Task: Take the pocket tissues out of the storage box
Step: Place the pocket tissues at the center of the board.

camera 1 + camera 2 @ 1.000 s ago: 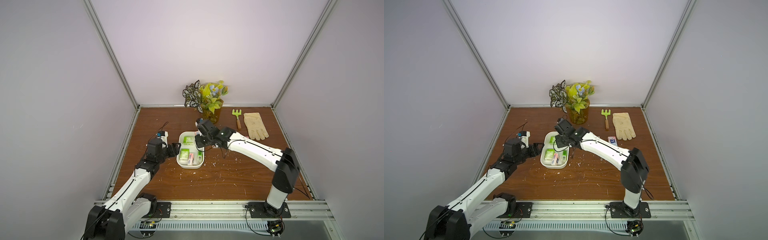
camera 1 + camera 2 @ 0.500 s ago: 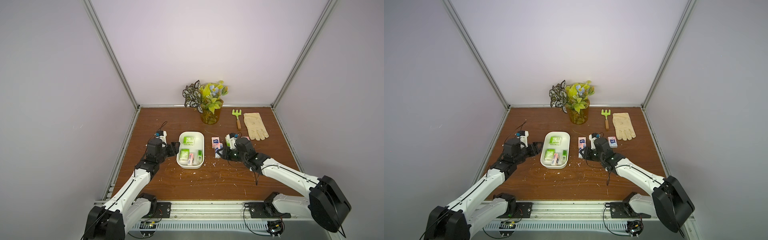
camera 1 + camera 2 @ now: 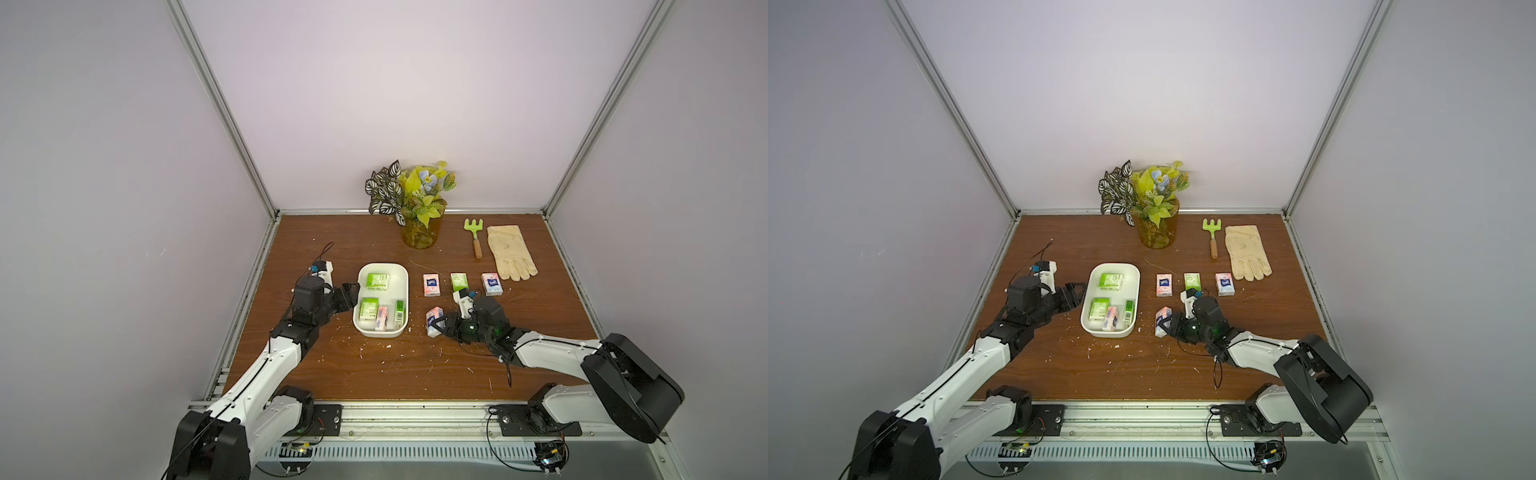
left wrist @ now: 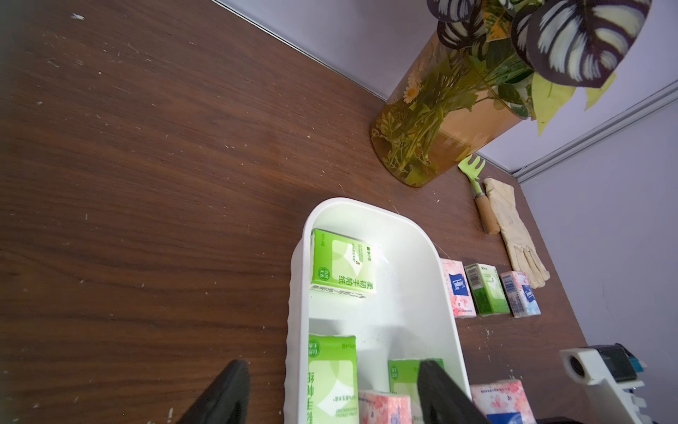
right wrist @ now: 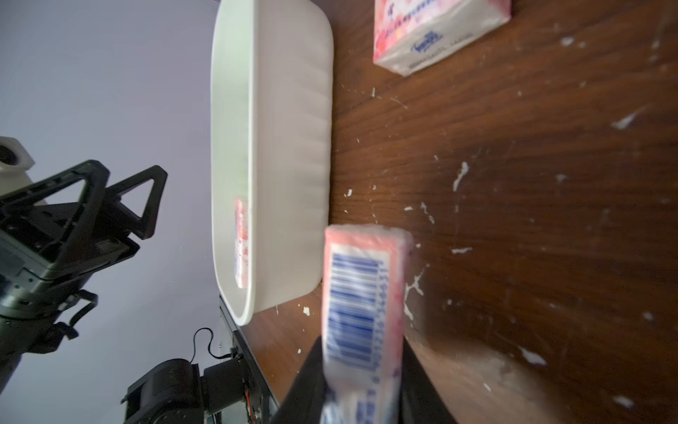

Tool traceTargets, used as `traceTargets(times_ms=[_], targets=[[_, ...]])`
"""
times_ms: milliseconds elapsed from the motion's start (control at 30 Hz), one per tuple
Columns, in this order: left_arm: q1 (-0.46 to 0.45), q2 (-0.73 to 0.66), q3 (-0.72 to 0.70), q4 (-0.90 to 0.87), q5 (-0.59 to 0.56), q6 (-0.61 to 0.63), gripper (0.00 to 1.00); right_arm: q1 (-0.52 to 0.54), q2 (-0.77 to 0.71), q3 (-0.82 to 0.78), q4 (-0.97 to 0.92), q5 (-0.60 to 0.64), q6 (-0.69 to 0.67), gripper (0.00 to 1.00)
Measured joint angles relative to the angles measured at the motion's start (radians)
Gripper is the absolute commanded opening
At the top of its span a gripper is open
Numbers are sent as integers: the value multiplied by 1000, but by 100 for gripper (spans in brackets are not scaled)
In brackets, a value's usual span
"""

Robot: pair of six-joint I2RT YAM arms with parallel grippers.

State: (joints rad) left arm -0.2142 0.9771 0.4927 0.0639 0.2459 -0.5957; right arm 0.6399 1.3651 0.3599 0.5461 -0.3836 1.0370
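In both top views my right gripper (image 3: 438,328) is clamped on a pink packet (image 3: 433,321) of the pocket tissues, holding it tilted on end over the worktop (image 3: 374,374), outside the storage box (image 3: 406,291) and just beside its right wall; three more packets (image 3: 459,282) lie flat in a row on the worktop beyond it; four packets (image 3: 369,309) lie in the box, one green one propped on edge by the right wall; my left gripper (image 3: 348,296) sits just beside the box's left wall, jaws apart, nothing in them. From my left wrist, the left gripper (image 4: 332,367) stands wide open and empty, the box's wall (image 4: 295,293) running between its fingers (image 4: 227,392) in the picture; whether they straddle it I cannot tell; the pink packet (image 4: 499,400) shows past the opposite wall. From my right wrist, the pink packet (image 5: 361,304) fills the gap between the right gripper's (image 5: 361,352) fingers (image 5: 304,381), barcode side up, its free end close to the box's outer wall (image 5: 293,147); whether that end touches the worktop I cannot tell.
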Motion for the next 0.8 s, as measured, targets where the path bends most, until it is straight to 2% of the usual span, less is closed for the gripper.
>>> traceTargets(times_ms=[333, 533, 667, 800], targets=[[0, -2, 0, -1, -5, 0, 70, 0, 94, -14, 128, -3, 40, 32], [0, -2, 0, -1, -5, 0, 70, 0, 110, -14, 139, 21, 49, 40], [1, -2, 0, -1, -5, 0, 70, -1, 115, -14, 132, 33, 53, 42], [1, -2, 0, -1, -5, 0, 70, -1, 112, -14, 108, 46, 50, 51]])
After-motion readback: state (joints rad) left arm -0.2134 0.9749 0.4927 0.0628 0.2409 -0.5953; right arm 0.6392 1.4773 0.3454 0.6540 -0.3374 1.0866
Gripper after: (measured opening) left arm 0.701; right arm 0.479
